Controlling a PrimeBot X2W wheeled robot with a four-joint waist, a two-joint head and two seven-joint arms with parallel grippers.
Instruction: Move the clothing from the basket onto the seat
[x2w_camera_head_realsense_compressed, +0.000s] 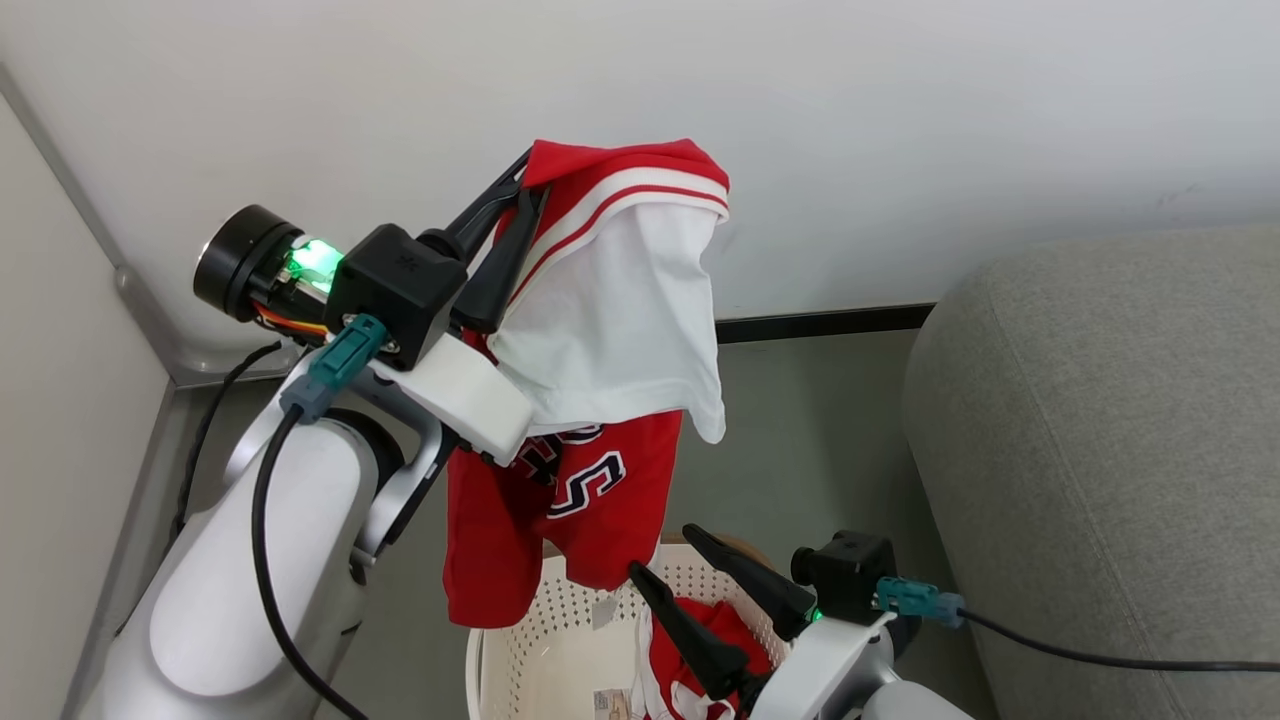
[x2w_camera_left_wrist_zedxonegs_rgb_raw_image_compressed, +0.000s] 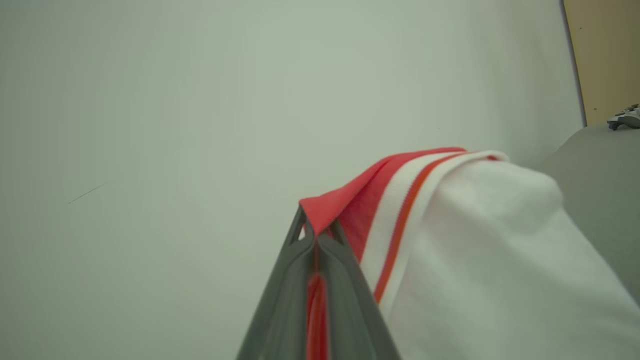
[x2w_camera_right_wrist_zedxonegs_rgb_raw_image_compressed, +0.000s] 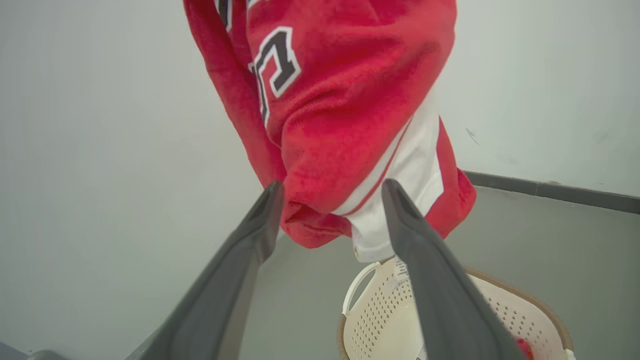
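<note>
Red jersey with black-and-white lettering is up in the air, clamped in the left claw, and it hangs clear of the seat, which sits off to the right with none of the clothes on it.

My head view gives me the whole picture. The jersey dangles from a striped edge, with its white inside flopped over the top half. Its lower edge hangs just over the far rim of the basket. More red clothes are bunched in the bottom of the basket.

The left wrist view shows the grip itself, which I can't really make out from the head. Both fingers are squeezed together with a strip of red fabric pinched between them right up to the tips, and a plain wall is behind.

From the right wrist view I'm looking up at the lettering from below. The hem shows in the gap between the fingers, but I can't tell if it touches them.

As for the arms, the left one is raised high, with its fingers angled up toward the wall. The right claw sits low over the basket, spread wide with nothing in it, pointing up at the jersey.
</note>
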